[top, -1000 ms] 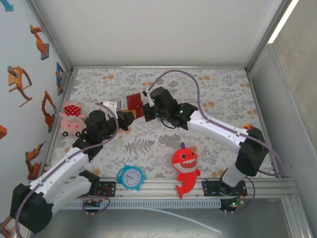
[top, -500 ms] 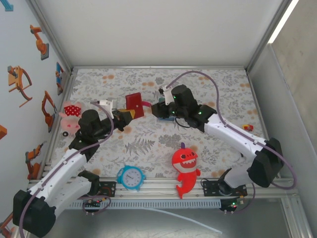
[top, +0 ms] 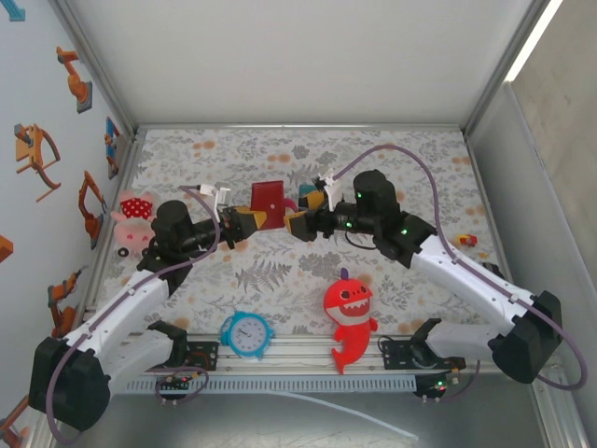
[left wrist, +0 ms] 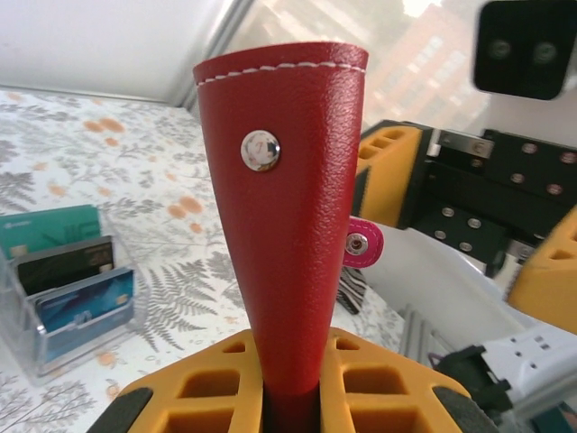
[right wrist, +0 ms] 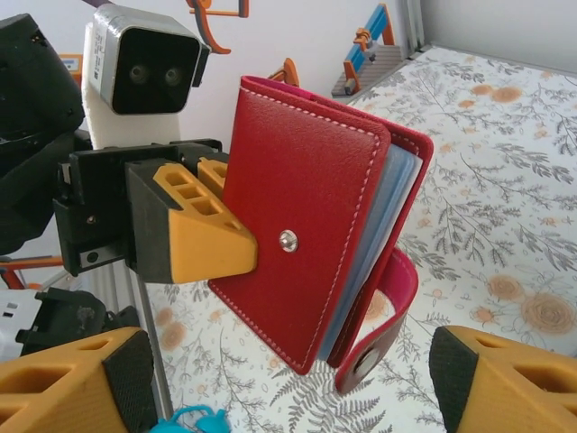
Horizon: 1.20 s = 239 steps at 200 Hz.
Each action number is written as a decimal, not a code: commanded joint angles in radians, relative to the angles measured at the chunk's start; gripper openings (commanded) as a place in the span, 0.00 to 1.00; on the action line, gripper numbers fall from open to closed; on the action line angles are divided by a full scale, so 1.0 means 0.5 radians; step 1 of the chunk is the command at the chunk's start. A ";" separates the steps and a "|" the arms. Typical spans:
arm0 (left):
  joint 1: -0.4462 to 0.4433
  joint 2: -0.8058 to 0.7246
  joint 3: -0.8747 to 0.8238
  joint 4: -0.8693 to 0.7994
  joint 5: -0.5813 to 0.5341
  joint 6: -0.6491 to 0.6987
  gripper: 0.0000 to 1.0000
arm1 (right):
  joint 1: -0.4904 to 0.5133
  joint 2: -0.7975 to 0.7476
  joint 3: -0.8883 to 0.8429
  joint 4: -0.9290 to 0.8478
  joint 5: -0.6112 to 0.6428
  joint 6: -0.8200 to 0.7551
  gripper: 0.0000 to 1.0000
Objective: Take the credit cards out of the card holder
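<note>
One card holder (right wrist: 306,244) is raised above the tabletop (top: 420,177), its spine edge clamped in the jaws of the left gripper (left wrist: 288,397). This likely presents its unsnapped tab (right wrist: 388,316) and open edge to the right gripper (top: 306,212), whose jaws stand apart just beside it. Three credit cards (left wrist: 68,271) (teal, dark, blue) stand in one clear rack (left wrist: 54,347) on the tabletop.

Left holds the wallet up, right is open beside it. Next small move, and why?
Probably ease the right gripper forward and close on the free front-cover edge of the card holder to swing it open: the left gripper pins the opposite edge, the tab hangs unsnapped, and the covers gape only slightly.
</note>
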 commanded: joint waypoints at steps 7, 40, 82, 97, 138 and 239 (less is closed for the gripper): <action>0.009 -0.065 0.088 0.170 0.226 -0.006 0.00 | -0.027 -0.014 -0.015 0.063 -0.043 -0.034 0.80; 0.007 -0.162 0.073 0.122 0.249 0.029 0.00 | -0.060 -0.016 -0.038 0.118 -0.116 -0.017 0.74; -0.005 -0.234 0.041 0.124 0.280 0.022 0.00 | -0.141 -0.014 -0.116 0.337 -0.284 0.108 0.60; -0.009 -0.250 0.036 0.125 0.283 0.025 0.00 | -0.157 0.001 -0.124 0.380 -0.317 0.144 0.56; -0.018 -0.249 0.029 0.128 0.286 0.032 0.00 | -0.160 0.036 -0.128 0.484 -0.508 0.168 0.51; -0.058 -0.258 0.033 0.116 0.320 0.096 0.00 | -0.163 0.192 -0.110 0.618 -0.629 0.240 0.31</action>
